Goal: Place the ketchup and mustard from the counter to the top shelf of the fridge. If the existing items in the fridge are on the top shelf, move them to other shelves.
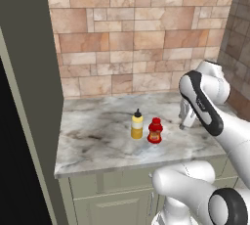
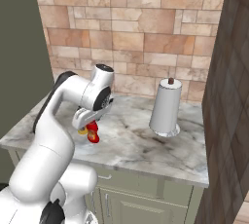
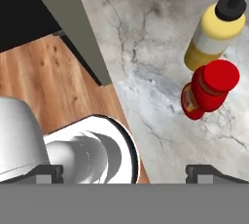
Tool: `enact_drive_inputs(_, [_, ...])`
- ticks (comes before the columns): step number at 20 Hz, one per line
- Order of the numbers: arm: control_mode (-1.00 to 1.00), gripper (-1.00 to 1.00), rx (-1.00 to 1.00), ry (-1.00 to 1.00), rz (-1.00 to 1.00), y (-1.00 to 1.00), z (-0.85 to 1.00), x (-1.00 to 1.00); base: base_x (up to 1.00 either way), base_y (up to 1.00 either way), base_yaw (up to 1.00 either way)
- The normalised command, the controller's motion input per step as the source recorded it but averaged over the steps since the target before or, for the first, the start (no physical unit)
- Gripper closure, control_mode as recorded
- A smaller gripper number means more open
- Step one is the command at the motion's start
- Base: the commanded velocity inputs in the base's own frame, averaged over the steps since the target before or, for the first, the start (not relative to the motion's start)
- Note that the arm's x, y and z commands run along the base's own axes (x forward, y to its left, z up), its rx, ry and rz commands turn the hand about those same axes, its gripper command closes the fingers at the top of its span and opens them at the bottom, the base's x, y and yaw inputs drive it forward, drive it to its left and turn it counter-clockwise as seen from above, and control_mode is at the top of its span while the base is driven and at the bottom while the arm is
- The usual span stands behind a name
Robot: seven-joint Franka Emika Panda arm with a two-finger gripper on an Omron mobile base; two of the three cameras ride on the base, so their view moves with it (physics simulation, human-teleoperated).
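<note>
Ketchup [image 1: 155, 130] and mustard [image 1: 137, 125] stand just beside each other mid-worktop [image 1: 97, 136]. My pincer [image 3: 124, 170] hangs spread and empty above them. Both look light, rigid, slick plastic; I'd pinch the ketchup's body below the cap.

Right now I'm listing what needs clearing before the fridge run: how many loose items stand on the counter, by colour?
Red: 1, the ketchup
Yellow: 1, the mustard
White-grey: 1, the paper towel roll on its stand
Total: 3 on the counter
</note>
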Motion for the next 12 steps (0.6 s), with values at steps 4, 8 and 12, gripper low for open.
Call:
enact_drive_inputs(4, [-1.0,-1.0,0.06,0.0,0.09,0.0,-0.08,0.03,0.0,0.0,0.0])
enact_drive_inputs(8, [-1.0,-1.0,0.14,0.0,0.06,0.0,-0.12,0.0,0.0,0.0,0.0])
enact_drive_inputs(12, [-1.0,-1.0,0.21,0.0,0.02,0.0,-0.13,0.0,0.0,0.0,0.0])
